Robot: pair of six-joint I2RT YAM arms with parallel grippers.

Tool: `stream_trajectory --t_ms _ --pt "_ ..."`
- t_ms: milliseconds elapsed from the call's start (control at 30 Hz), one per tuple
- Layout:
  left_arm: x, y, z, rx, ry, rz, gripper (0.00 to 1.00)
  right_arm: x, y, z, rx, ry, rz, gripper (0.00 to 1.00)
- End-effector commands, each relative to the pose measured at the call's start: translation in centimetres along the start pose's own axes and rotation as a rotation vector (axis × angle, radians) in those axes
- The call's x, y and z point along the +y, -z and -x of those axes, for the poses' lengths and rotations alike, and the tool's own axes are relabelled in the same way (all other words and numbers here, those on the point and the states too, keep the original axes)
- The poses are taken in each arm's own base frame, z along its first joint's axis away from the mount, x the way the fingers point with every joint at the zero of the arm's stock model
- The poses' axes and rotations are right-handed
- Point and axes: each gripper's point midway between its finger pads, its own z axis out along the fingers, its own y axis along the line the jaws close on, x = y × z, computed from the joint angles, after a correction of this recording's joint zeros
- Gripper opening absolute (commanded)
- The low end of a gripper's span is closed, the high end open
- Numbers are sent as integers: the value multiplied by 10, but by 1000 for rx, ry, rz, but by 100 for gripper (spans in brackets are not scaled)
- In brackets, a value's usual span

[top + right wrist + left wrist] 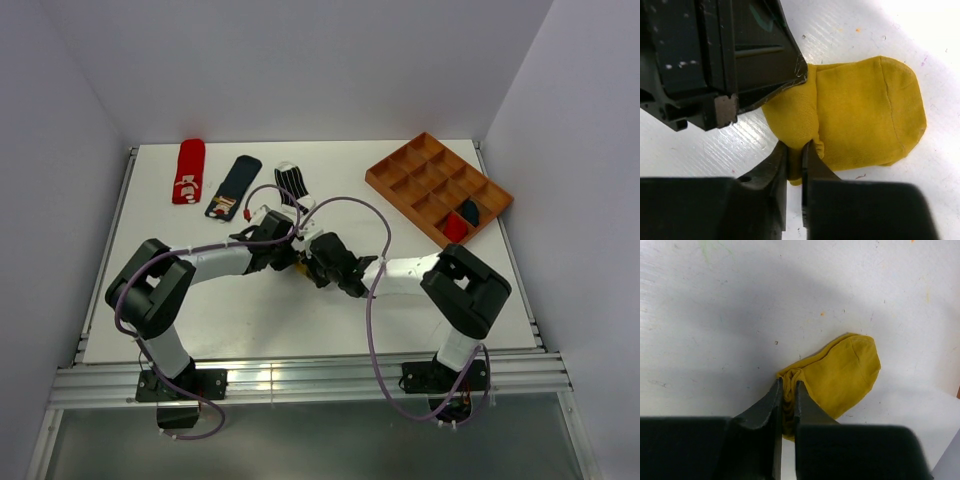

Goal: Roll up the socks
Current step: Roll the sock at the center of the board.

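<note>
A mustard yellow sock (865,115) lies on the white table, its near end bunched into a roll. My left gripper (788,387) is shut on that bunched end of the sock (840,372). From the other side, my right gripper (795,150) is shut on a fold of the same roll, right under the left gripper's black body (735,55). In the top view both grippers meet at mid-table, left (288,246) and right (314,262), nearly hiding the sock (298,266). At the back left lie a red sock (188,170), a navy sock with a patch (232,187) and a striped sock (290,183).
An orange compartment tray (396,156) stands at the back right, with a navy bundle (468,211) and a red bundle (456,227) in its near compartments. The arms' purple cables (372,300) loop over the table's middle.
</note>
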Motion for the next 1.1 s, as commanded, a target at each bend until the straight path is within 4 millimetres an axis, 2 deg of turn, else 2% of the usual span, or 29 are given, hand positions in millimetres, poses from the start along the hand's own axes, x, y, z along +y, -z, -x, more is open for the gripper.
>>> stream_trajectory --t_ms 0,33,67,133,167,333,367,400,500,533,633,733,867,1067 --pt "11 5 -3 3 -58 52 16 2 -3 -31 126 -5 -6 4" --pt "11 7 0 -7 -57 54 22 6 -3 -30 134 -26 20 0" --pt "9 9 2 -18 -57 49 35 8 -1 -34 162 -42 39 0" --pt "7 17 12 -54 -44 34 47 20 3 -32 178 -95 122 0" --pt "5 20 17 -69 -34 20 54 16 4 -32 193 -129 134 0" --pt "7 47 44 -165 62 -38 66 24 10 -23 241 -347 321 0" --pt "13 49 44 -171 75 -38 69 23 11 -23 258 -406 389 0" --pt "8 58 51 -193 93 -71 70 22 12 -20 267 -470 409 0" --pt "7 66 51 -200 104 -111 72 24 12 -14 300 -593 520 0" --pt "7 66 48 -191 104 -117 72 26 11 -7 288 -611 558 0" --pt "9 63 37 -157 103 -137 72 29 10 -5 311 -721 657 0" --pt "5 56 28 -131 106 -175 72 24 8 -1 316 -801 694 0" --pt "7 43 17 -88 103 -171 71 19 5 -7 323 -878 701 0" --pt "7 34 9 -56 125 -169 70 12 1 -17 325 -939 675 0"
